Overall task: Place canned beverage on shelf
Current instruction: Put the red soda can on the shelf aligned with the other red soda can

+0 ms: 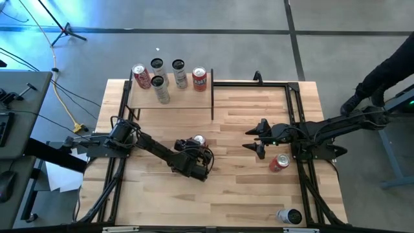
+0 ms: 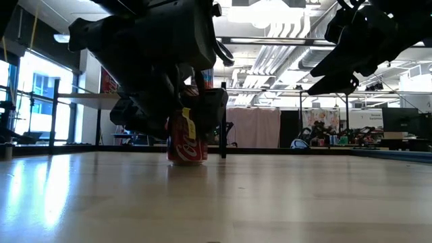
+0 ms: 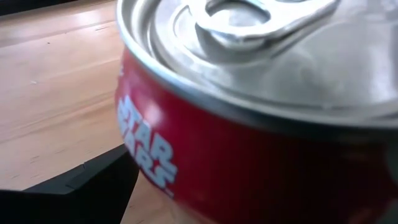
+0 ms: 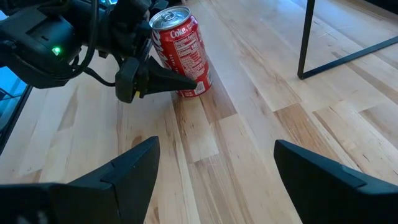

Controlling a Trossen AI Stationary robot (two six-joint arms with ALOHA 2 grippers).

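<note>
My left gripper [image 1: 197, 150] sits low over the middle of the table [image 1: 246, 194], its jaws spread wide around an upright red cola can [image 1: 198, 140]. Whether my fingers touch the can I cannot tell. From above, my wrist hides most of the can, leaving only its silver top in sight. My left wrist view is filled by the can's lid and red side [image 3: 249, 162], cut off at every edge but the left, with one dark fingertip [image 3: 93, 180] just beside it. The low view shows what the others do not: the can [image 2: 187, 138] stands flat on the tabletop, its upper part lost behind my dark gripper body. My right wrist view shows the can [image 4: 181, 51] whole, with one left finger [image 4: 165, 81] lying against its side.

Out past my left gripper stands the shelf [image 1: 169, 90], a pale board with black posts, already carrying five cans [image 1: 168, 76]. My right gripper [image 1: 259, 138] hovers well apart with its jaws parted and nothing between them. Close by it, a second red can [image 1: 279, 162] stands upright. A silver can [image 1: 289, 216] stands at the table's near edge. A person's dark trouser leg is cut off at the frame's edge.
</note>
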